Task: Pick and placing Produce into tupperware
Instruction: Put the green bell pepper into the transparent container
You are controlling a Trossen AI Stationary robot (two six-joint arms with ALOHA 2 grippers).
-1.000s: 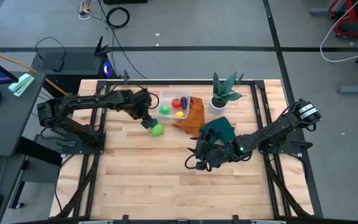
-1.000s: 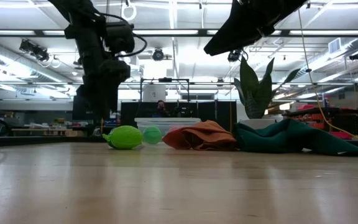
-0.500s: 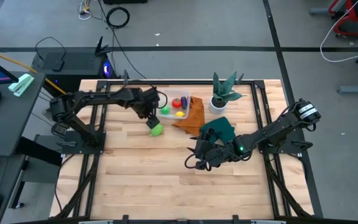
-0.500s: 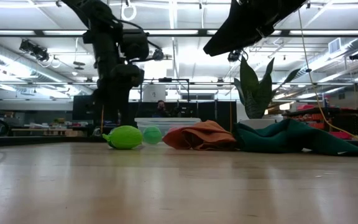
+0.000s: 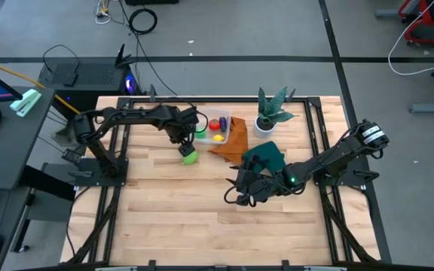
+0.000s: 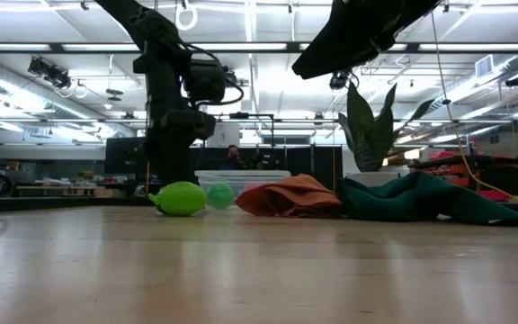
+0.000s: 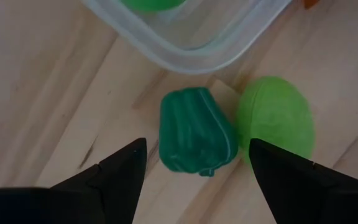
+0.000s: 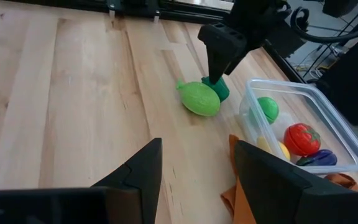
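Bench (image 5: 202, 218): pale wood planks in a dark frame, largely bare along the near edge.

Left arm reaches from the left edge toward the far middle. Left gripper (image 5: 184, 143) hangs over the produce outside the container, claw released, fingers (image 7: 120, 171) spread either side of a dark green pepper (image 7: 194, 132) without touching it.

Right arm lies low by the right edge. Right gripper (image 5: 236, 192) sits near the bench centre, well apart from the produce, claw released and empty.

Potted plant (image 5: 271, 111) in a white pot near the far edge, right of the container. Dark green cloth (image 5: 266, 156) between plant and right gripper. Orange cloth (image 5: 230, 139) touches the container's right side.

Tupperware (image 5: 211, 124), clear, near the far edge's middle. It holds 4 pieces: green (image 8: 267, 107), yellow (image 8: 278, 148), red (image 8: 302, 138), dark purple (image 8: 316, 158).

Outside, just beside the tupperware's near-left corner: light green produce (image 5: 190, 156), and the pepper touching it, between it and the container wall.
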